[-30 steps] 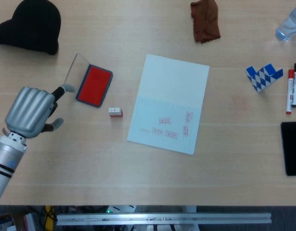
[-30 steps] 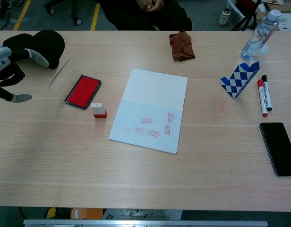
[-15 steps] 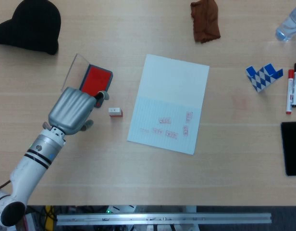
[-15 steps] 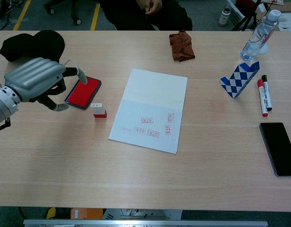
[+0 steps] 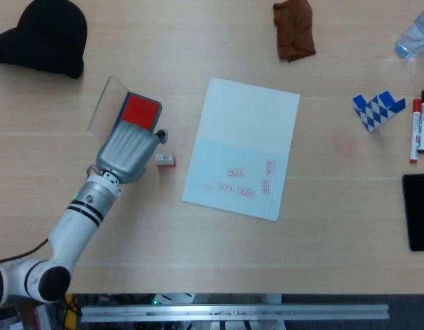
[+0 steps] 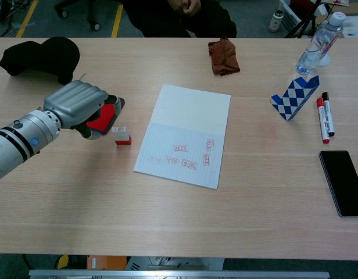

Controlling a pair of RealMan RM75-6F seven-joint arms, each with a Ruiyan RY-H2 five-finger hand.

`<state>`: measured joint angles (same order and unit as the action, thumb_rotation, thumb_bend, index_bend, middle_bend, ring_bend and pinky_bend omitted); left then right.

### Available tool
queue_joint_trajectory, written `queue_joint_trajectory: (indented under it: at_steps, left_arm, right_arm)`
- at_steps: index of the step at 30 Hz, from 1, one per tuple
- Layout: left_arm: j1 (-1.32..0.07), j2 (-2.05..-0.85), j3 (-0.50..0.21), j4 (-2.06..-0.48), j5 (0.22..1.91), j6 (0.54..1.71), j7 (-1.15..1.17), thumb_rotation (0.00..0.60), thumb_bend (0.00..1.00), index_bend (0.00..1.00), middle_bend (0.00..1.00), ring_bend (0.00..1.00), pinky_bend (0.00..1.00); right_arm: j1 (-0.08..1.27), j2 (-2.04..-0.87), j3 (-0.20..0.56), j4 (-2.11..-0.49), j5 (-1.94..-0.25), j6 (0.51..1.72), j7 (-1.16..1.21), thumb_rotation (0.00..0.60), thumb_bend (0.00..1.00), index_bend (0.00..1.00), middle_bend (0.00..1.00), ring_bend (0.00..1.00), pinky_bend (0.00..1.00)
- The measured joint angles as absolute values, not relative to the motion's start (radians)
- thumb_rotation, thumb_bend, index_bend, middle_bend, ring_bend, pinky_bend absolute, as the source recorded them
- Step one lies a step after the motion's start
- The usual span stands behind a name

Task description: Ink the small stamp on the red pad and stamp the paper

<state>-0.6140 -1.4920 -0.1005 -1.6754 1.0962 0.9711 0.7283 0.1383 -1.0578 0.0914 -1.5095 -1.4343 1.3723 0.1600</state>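
The small stamp (image 5: 165, 160) (image 6: 122, 136), white with a red base, stands on the table between the red ink pad (image 5: 141, 110) (image 6: 111, 111) and the paper (image 5: 248, 124) (image 6: 190, 110). My left hand (image 5: 131, 148) (image 6: 80, 104) hovers over the near end of the pad, just left of the stamp. It holds nothing, and its thumb sticks out toward the stamp without touching it. The pad's clear lid (image 5: 105, 103) stands open on its left side. Several red stamp prints mark the paper's lower half. My right hand does not show in either view.
A black cap (image 5: 43, 34) lies at the far left and a brown cloth (image 5: 293, 29) at the far middle. On the right are a water bottle (image 5: 415, 34), a blue-and-white folded block (image 5: 377, 110), two markers (image 5: 418, 127) and a black phone (image 5: 418, 210).
My left hand has moved right from the table's left side, across the ink pad's near end, and now hangs right beside the stamp. The stamp, pad and paper have not moved.
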Motion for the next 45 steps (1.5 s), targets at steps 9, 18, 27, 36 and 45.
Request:
queue_joint_trajectory:
  at_steps: [9,18,27,36,45]
  left_arm:
    - [-0.672,-1.548,-0.088,-1.644,0.971,0.961,0.827,0.6,0.16,0.37,1.0,1.0,1.0]
    - [-0.707,-1.567,-0.048,-1.644,0.916,0.963,0.866,0.6,0.16,0.38,1.0,1.0,1.0]
    - [-0.727,-1.568,-0.017,-1.677,0.913,0.98,0.874,0.6,0.16,0.39,1.0,1.0,1.0]
    - [-0.731,-1.574,0.0,-1.656,0.944,1.005,0.854,0.6,0.16,0.44,1.0,1.0,1.0]
    - [-0.726,-1.61,0.018,-1.599,0.984,1.021,0.831,0.6,0.16,0.46,1.0,1.0,1.0]
  right_arm:
    - [0.135,-1.057,0.091,-1.505,-1.428,1.371,0.163,0.6,0.26,0.22,0.31,0.31,0.39]
    - [0.124,-1.057,0.088,-1.499,-1.417,1.372,0.171,0.6,0.26,0.22,0.31,0.31,0.39]
    - [0.118,-1.058,0.088,-1.493,-1.415,1.374,0.177,0.6,0.26,0.22,0.31,0.31,0.39]
    - [0.116,-1.056,0.089,-1.493,-1.417,1.377,0.179,0.6,0.26,0.22,0.31,0.31,0.39]
    - [0.111,-1.051,0.09,-1.499,-1.415,1.381,0.175,0.6,0.26,0.22,0.31,0.31,0.39]
